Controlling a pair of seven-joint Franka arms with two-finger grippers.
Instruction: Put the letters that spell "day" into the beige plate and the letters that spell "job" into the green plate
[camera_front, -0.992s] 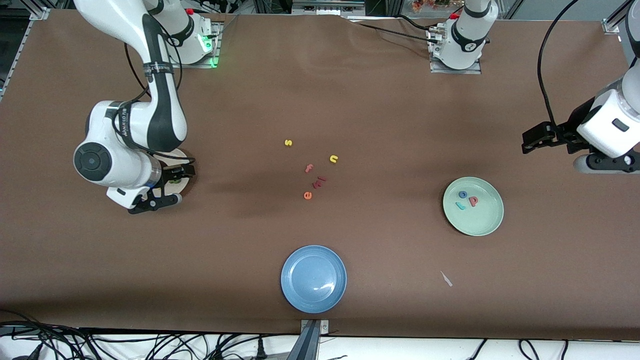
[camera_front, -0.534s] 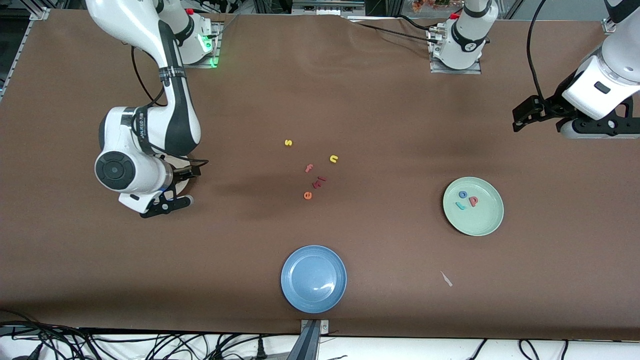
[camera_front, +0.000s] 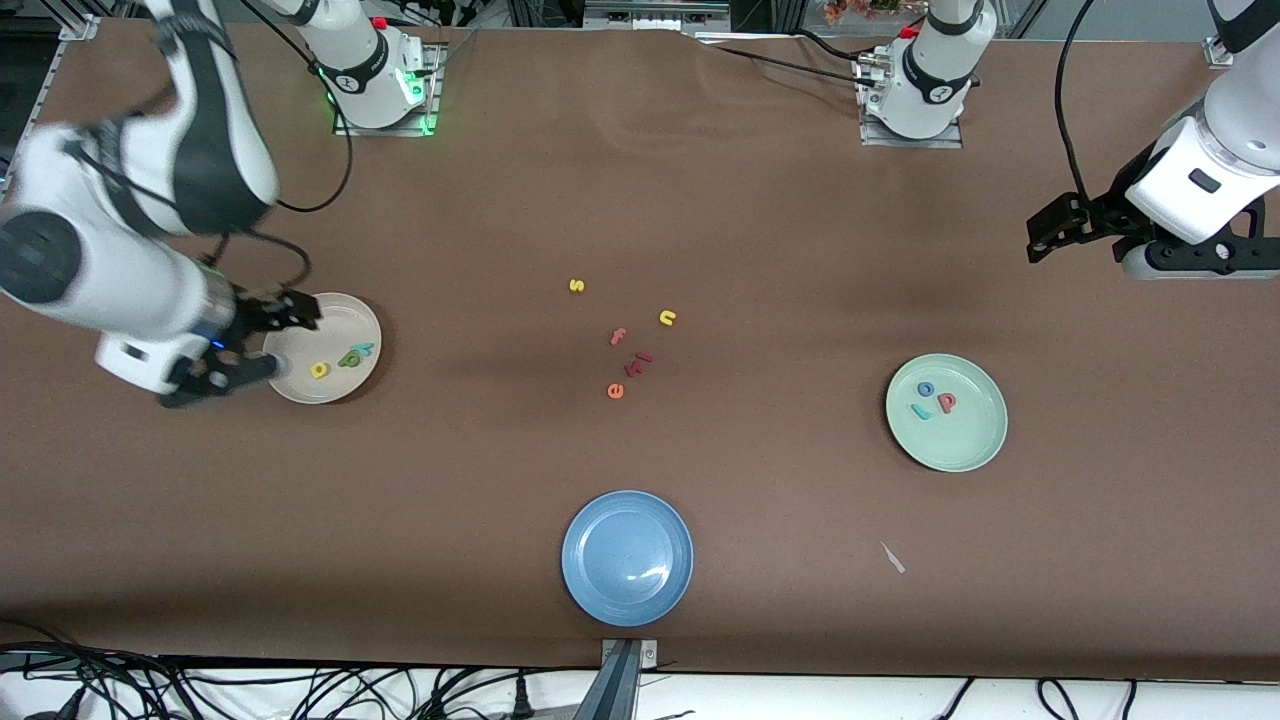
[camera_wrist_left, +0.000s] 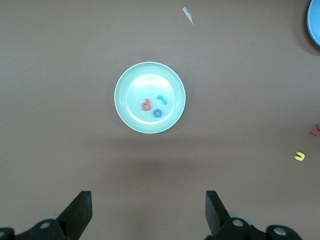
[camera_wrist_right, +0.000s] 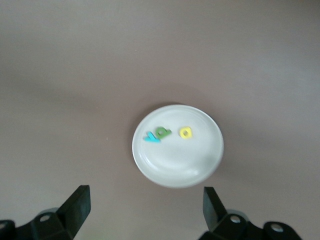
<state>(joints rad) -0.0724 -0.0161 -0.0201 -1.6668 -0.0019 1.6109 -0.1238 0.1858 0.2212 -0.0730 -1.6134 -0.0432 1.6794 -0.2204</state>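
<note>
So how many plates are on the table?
3. The beige plate is at the right arm's end, the green plate at the left arm's end, and the blue plate lies nearest the front camera.

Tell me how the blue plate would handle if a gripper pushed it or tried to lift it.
The blue plate looks rigid and glossy, judging by the light glinting off it, so fingers may slip on it. It sits flat and shallow on the brown table, so a push would probably slide it rather than tip it. Its low raised rim seems the only place to pinch.
</note>
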